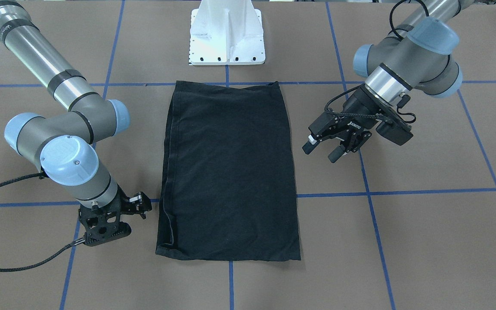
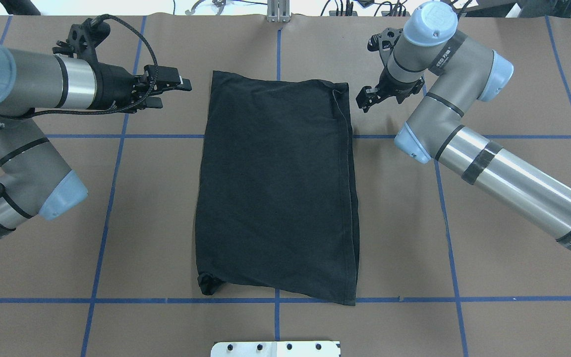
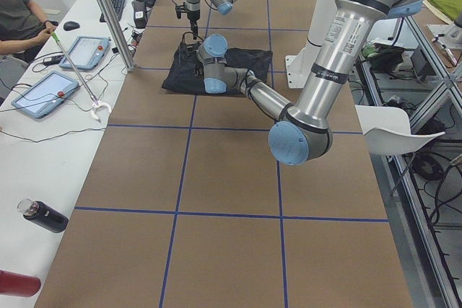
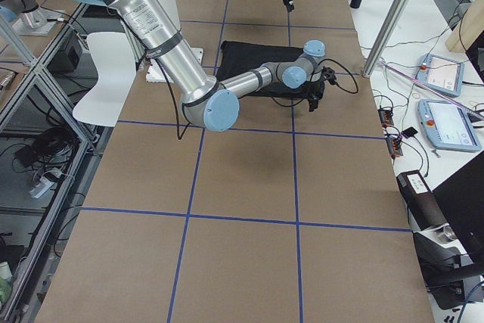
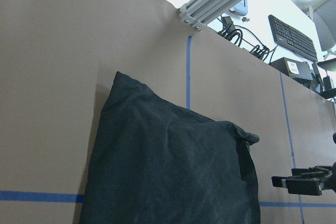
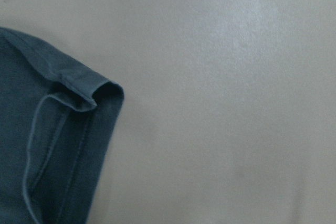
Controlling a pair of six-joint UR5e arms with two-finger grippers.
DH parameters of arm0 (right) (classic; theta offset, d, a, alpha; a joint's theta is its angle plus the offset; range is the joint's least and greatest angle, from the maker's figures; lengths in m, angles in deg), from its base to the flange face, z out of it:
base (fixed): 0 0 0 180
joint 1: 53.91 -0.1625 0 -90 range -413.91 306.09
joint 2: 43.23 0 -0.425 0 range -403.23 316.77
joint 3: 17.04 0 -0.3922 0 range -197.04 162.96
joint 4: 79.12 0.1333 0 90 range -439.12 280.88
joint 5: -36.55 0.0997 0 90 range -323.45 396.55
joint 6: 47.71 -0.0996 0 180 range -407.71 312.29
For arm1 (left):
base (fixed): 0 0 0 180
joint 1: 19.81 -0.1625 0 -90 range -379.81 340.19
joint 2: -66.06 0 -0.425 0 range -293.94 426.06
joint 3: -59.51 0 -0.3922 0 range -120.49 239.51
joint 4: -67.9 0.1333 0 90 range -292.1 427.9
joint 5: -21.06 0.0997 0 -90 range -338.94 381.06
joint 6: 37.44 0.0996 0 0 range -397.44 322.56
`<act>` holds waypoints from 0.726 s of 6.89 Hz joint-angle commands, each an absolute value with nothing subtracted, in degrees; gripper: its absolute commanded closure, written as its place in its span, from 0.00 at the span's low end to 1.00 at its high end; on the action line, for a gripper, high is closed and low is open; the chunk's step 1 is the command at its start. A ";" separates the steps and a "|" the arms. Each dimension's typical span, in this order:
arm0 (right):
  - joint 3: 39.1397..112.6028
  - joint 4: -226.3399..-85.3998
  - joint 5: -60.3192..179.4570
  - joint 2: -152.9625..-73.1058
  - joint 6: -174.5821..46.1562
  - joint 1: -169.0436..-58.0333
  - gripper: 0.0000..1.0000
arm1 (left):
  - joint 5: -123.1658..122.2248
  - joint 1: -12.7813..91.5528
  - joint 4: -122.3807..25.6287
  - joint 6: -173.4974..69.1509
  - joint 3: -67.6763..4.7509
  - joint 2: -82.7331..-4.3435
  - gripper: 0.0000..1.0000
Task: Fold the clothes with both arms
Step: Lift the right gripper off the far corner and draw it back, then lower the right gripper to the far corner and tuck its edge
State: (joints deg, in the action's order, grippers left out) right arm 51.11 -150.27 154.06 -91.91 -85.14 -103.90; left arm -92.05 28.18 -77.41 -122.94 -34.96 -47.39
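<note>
The black T-shirt (image 1: 230,172) lies flat on the brown table as a long folded rectangle, plain side up, with no logo showing. It also shows in the overhead view (image 2: 278,188). My left gripper (image 2: 176,95) is open and empty, raised beside the shirt's far left corner and pointing at it; in the front view it (image 1: 320,153) hangs over bare table. My right gripper (image 2: 365,99) is low by the far right corner, beside the cloth, and looks open (image 1: 142,206). The right wrist view shows that hemmed corner (image 6: 100,90) and no fingers.
The white pedestal base (image 1: 227,38) stands at the shirt's near end. Blue tape lines (image 2: 112,198) grid the table. An aluminium post (image 3: 108,19), tablets (image 3: 43,95) and a seated person (image 3: 22,12) are along the far side. Bare table lies to both sides of the shirt.
</note>
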 commanded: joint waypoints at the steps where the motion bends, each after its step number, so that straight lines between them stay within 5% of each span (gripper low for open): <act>1: 48.73 -150.23 153.98 -86.59 -85.77 -104.10 0.00 | -92.14 28.27 -77.38 -122.87 -34.89 -47.32 0.00; 5: 39.67 -149.52 144.94 -78.92 -86.03 -99.71 0.00 | -92.49 28.35 -77.38 -122.96 -34.98 -47.32 0.00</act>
State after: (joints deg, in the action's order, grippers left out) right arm 41.83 -149.64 147.28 -80.29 -86.05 -100.92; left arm -92.28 28.34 -77.38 -122.90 -34.97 -47.33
